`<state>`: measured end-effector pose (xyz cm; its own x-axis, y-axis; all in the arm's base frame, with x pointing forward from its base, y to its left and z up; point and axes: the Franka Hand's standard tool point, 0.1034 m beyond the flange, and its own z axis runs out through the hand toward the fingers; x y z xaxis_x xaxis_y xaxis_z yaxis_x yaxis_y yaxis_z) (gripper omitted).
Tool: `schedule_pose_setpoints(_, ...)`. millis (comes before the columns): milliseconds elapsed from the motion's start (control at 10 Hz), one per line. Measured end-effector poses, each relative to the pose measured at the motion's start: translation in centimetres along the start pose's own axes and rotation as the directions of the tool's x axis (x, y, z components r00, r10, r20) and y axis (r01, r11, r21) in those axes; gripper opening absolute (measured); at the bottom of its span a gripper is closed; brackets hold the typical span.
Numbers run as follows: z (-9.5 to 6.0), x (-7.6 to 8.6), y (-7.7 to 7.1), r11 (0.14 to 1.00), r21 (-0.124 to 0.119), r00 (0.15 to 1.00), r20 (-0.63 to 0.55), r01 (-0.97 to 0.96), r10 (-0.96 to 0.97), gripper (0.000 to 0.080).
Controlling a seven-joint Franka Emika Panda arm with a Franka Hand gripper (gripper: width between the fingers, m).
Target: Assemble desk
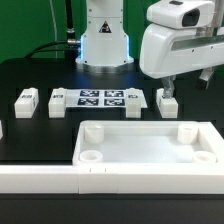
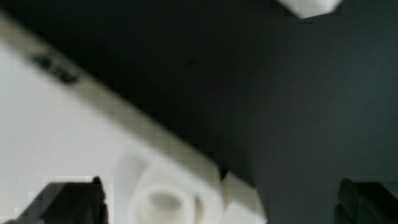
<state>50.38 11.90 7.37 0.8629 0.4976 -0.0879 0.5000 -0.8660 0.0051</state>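
One white tray (image 1: pixel 145 143) with four corner sockets (image 1: pixel 92 130) lies at the front middle of the black tabletop (image 1: pixel 40 128), beside one long white rail (image 1: pixel 35 180). Four marked legs stand behind it. A leg (image 1: pixel 25 100) and a second leg (image 1: pixel 57 100) are at the exterior view's left, and a third leg (image 1: pixel 168 101) and a fourth leg are at its right. One marker board (image 1: pixel 100 98) lies between them. The jaws hang wide over the tray's back right corner, holding nothing. A green backdrop (image 1: pixel 25 48) closes the room.

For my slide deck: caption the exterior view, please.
Open claw poised near a white leg beside the marker board, tabletop in the foreground.
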Motion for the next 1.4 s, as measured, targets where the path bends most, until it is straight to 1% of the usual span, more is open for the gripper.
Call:
schedule_pose_setpoints(100,0.2,-0.7,-0.8,0.996,0.013,0.996,0.019,-0.088,0.087,0.0649)
schedule_pose_setpoints(200,0.5,-1.1,-0.8,0.981,0.033,0.981,0.029,-0.192,0.191,0.0649)
schedule_pose_setpoints(300,0.7,-1.4,-0.5,0.964,0.052,0.965,0.038,-0.262,0.26,0.0649)
schedule_pose_setpoints(500,0.6,-1.4,-0.8,0.962,0.05,0.962,0.056,-0.268,0.265,0.0649)
schedule_pose_setpoints(600,0.6,-1.4,-0.8,0.962,0.052,0.962,0.057,-0.269,0.266,0.0649)
schedule_pose_setpoints(700,1.3,-2.7,-0.4,0.955,0.08,0.953,0.13,-0.286,0.275,0.0649)
schedule_pose_setpoints(800,1.8,-4.5,-0.7,0.931,0.106,0.904,0.3,-0.349,0.305,0.0649)
schedule_pose_setpoints(900,2.0,-4.4,-1.2,0.909,0.12,0.852,0.413,-0.4,0.321,0.0649)
schedule_pose_setpoints(1000,2.3,-3.7,-1.6,0.913,0.119,0.834,0.465,-0.391,0.297,0.0649)
schedule_pose_setpoints(1100,2.4,-3.0,-1.9,0.93,0.105,0.847,0.458,-0.354,0.271,0.0649)
schedule_pose_setpoints(1200,2.2,-3.9,-2.4,0.93,0.109,0.816,0.522,-0.352,0.248,0.0649)
schedule_pose_setpoints(1300,2.4,-4.1,-2.4,0.928,0.112,0.781,0.581,-0.355,0.229,0.0649)
schedule_pose_setpoints(1400,2.7,-3.9,-2.4,0.927,0.112,0.766,0.603,-0.359,0.224,0.0649)
